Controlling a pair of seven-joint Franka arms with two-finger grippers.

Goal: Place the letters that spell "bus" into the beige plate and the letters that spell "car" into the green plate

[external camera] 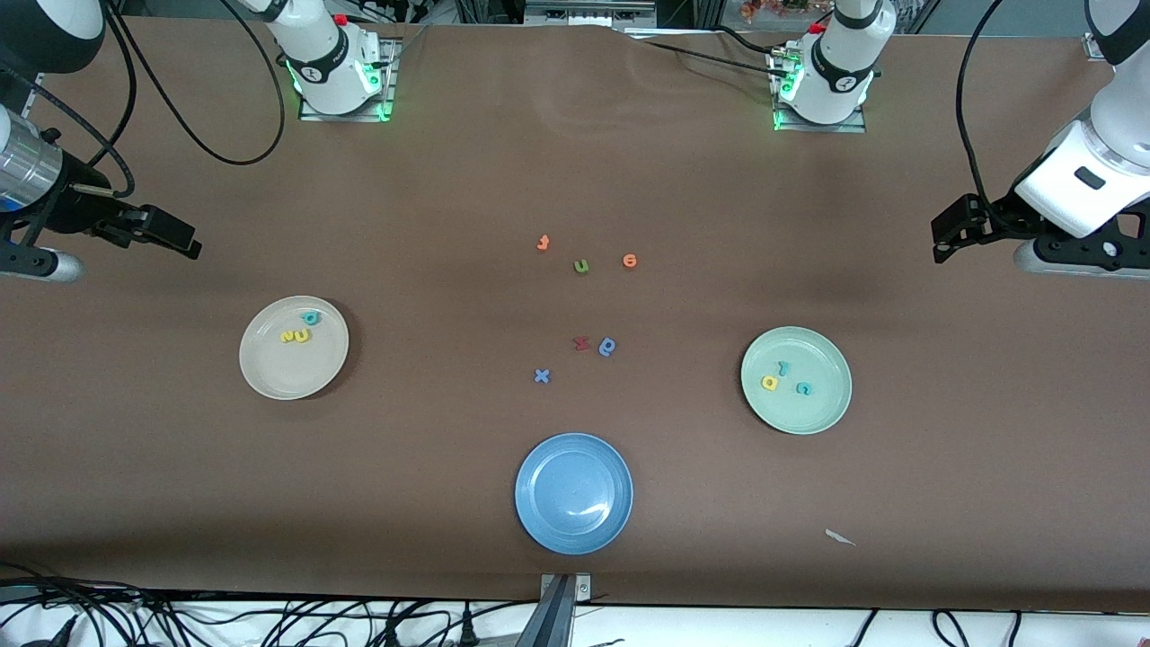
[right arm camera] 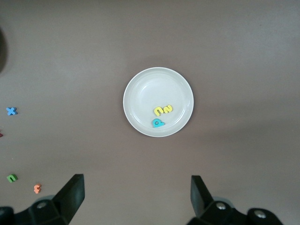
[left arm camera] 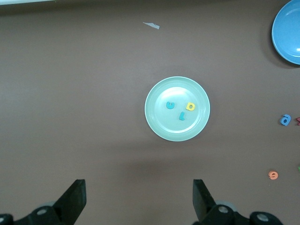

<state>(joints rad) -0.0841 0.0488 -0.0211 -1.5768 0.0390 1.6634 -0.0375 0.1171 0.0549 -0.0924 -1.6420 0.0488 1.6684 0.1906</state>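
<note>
My right gripper point(right arm camera: 136, 199) hangs spread wide above the beige plate point(right arm camera: 140, 89), which holds teal b point(right arm camera: 158, 123), yellow u point(right arm camera: 159, 111) and s point(right arm camera: 167, 108).

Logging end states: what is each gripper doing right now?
Left gripper: open, holding nothing, above the table by the green plate.
Right gripper: open, holding nothing, above the table by the beige plate.

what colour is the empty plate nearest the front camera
Blue plate, shown best in the front view.
</note>
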